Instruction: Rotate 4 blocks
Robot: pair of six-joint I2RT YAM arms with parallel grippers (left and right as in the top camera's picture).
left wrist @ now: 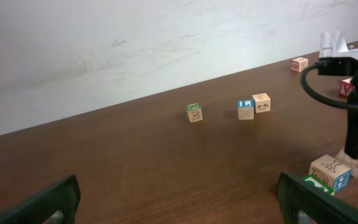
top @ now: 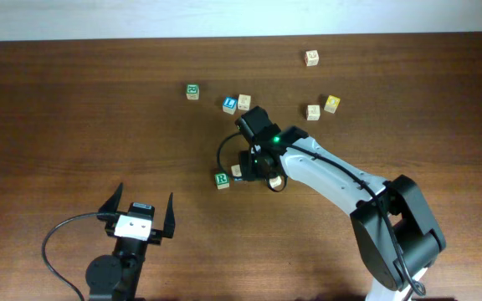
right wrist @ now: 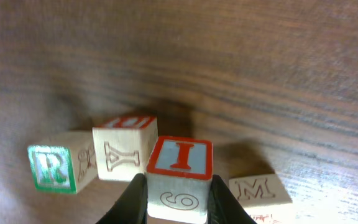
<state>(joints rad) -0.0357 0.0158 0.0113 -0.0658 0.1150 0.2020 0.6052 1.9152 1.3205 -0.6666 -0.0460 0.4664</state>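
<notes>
Inspection showed the right jaws closed on the sides of the red-I block (right wrist: 180,158). We recorded the Y block (right wrist: 122,155) just beside it, the green R block (right wrist: 53,167) against the Y block, and the M block (right wrist: 260,190) on the opposite side. The left jaws stood wide apart, empty, over the surface (top: 57,125).

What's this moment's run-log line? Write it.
right claw: shut on red-I block | left claw: open, empty | R block: on table, against Y block

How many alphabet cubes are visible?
10. A far-back cube; a green-topped cube; a blue cube beside a plain cube; a tan cube beside a yellow cube; R cube, Y cube, M cube by the right gripper; I cube between its jaws. The arm may hide more.
</notes>
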